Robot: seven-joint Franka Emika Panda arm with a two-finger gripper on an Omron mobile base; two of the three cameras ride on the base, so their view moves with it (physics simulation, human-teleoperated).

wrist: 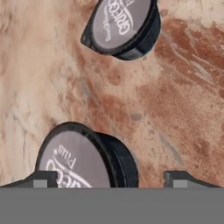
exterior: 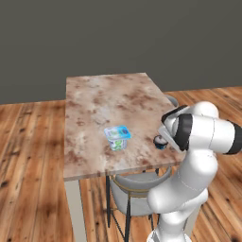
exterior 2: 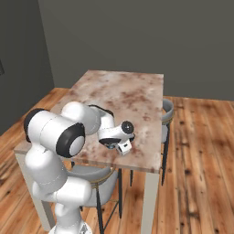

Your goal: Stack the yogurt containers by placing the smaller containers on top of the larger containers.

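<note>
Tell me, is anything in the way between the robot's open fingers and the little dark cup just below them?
Nothing visible is. In the hand view the near dark cup sits right between the open gripper tips on bare table. The second dark cup sits farther off, apart from it. The blue-lidded tub stands elsewhere on the table.

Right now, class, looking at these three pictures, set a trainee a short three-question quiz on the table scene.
1. True or false: a dark cup lies between the tips of the tool.
2. What colour is the lid of the square tub? A) red B) light blue C) black
3. Fill in: the two dark cups stand on the ____, the second cup apart from the first.

Key: 1 true; 2 B; 3 table. The tool stands open, gripping nothing yet.
</note>
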